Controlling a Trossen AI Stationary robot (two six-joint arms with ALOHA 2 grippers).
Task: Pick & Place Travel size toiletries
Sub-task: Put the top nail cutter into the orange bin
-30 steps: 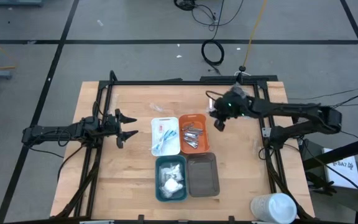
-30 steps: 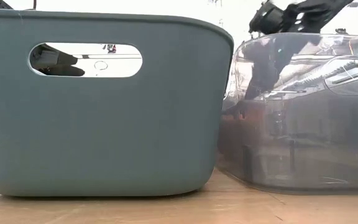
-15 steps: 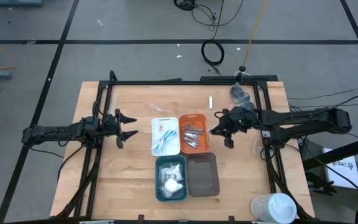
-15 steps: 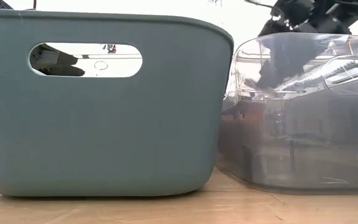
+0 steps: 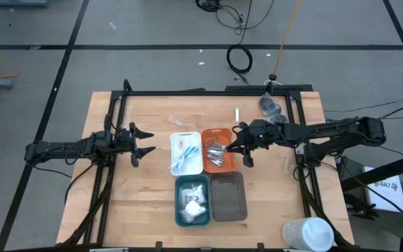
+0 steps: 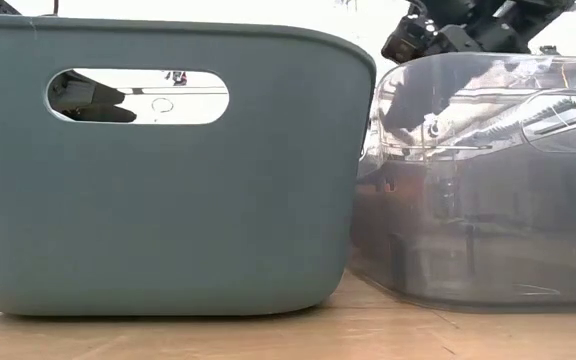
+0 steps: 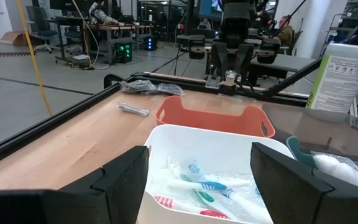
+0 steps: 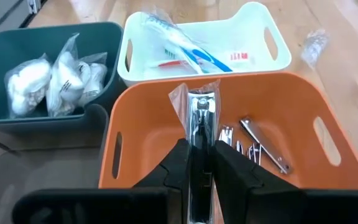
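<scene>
Wooden table (image 5: 145,196), right gripper (image 8: 197,163) jaws clamping wrapped silver piece (image 8: 199,112) over orange tray (image 8: 291,162)

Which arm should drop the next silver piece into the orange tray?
The right. Its gripper is shut on a wrapped silver clipper right at the orange tray. The left gripper waits open, beside the white tray.

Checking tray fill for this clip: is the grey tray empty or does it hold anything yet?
Empty, as far as visible: the grey tray shows only bare floor from above, while the right gripper holds a wrapped silver piece over the orange tray.
</scene>
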